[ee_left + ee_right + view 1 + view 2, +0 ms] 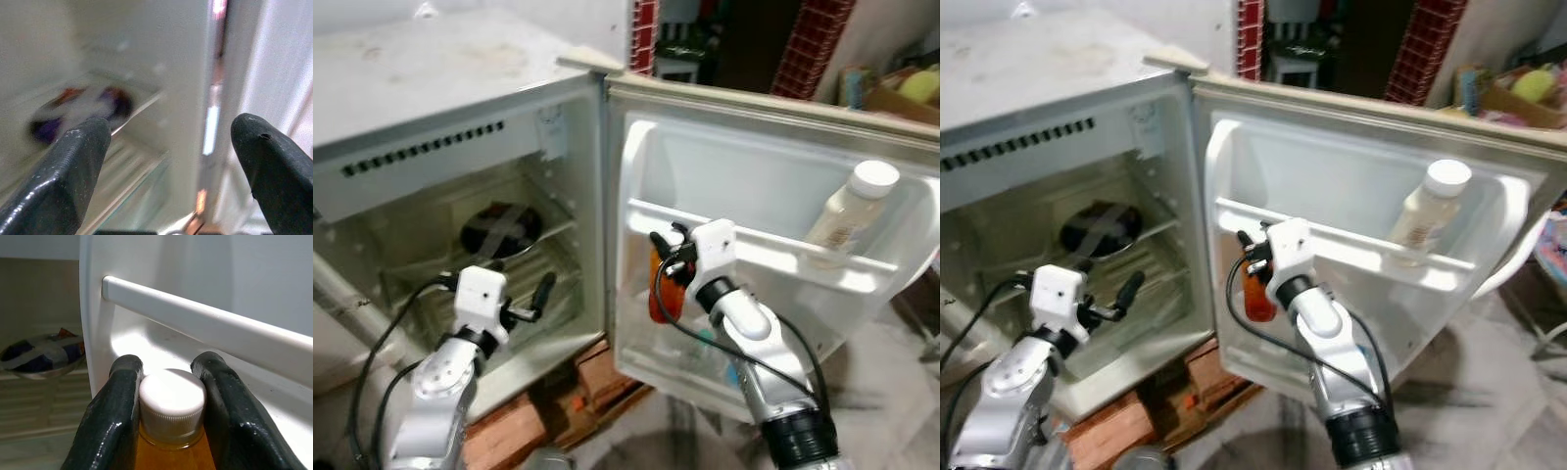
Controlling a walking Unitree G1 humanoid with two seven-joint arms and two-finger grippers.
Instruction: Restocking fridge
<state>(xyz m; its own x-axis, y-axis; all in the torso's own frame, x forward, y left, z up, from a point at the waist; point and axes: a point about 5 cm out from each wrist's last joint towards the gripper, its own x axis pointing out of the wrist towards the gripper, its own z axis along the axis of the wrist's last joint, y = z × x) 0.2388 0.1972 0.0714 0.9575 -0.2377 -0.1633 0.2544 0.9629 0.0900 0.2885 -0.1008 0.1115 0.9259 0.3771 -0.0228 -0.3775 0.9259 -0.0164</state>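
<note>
Here, pale bottle [852, 211] on door shelf [773, 257], right end effector [168, 406] gripping orange bottle [171, 450]

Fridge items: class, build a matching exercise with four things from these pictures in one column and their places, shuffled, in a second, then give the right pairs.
Things
1. Orange bottle with white cap
2. Pale plastic bottle with white cap
3. Dark round dish
4. Left gripper

Places
A. Standing on the upper shelf of the open white fridge door
B. Lying on a wire shelf inside the fridge cabinet
C. Open, before the lower cabinet
D. Clamped at the neck by the right gripper, under the door's white shelf rail

Pairs: 1-D, 2-A, 3-B, 4-C
</note>
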